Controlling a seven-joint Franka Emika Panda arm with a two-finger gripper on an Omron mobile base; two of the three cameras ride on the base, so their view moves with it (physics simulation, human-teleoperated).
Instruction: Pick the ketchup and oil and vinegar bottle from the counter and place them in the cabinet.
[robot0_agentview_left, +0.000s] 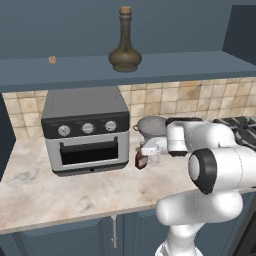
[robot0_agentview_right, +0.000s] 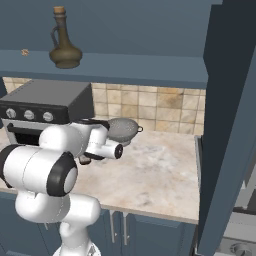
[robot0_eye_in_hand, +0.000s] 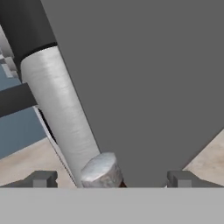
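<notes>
The ketchup (robot0_agentview_left: 141, 160), a small dark red bottle with a silvery cap (robot0_eye_in_hand: 103, 168), stands on the counter (robot0_agentview_left: 50, 195) just right of the toaster oven. My gripper (robot0_agentview_left: 145, 150) hovers right over it, reaching in from the right. In the hand view my gripper (robot0_eye_in_hand: 111, 179) is open, and the cap sits between the two fingertips (robot0_eye_in_hand: 41, 178) with gaps on both sides. The oil and vinegar bottle (robot0_agentview_left: 125, 50), an olive flask with a cork, stands upright on the cabinet shelf (robot0_agentview_left: 75, 70). From the right base view the oil and vinegar bottle (robot0_agentview_right: 64, 47) is at the upper left.
A grey toaster oven (robot0_agentview_left: 85, 130) stands close to the left of the ketchup, its side wall (robot0_eye_in_hand: 144, 78) near the hand. A metal colander (robot0_agentview_left: 152, 125) sits behind by the backsplash. A stove (robot0_agentview_left: 240, 125) lies to the right. A small round item (robot0_agentview_left: 52, 60) rests on the shelf.
</notes>
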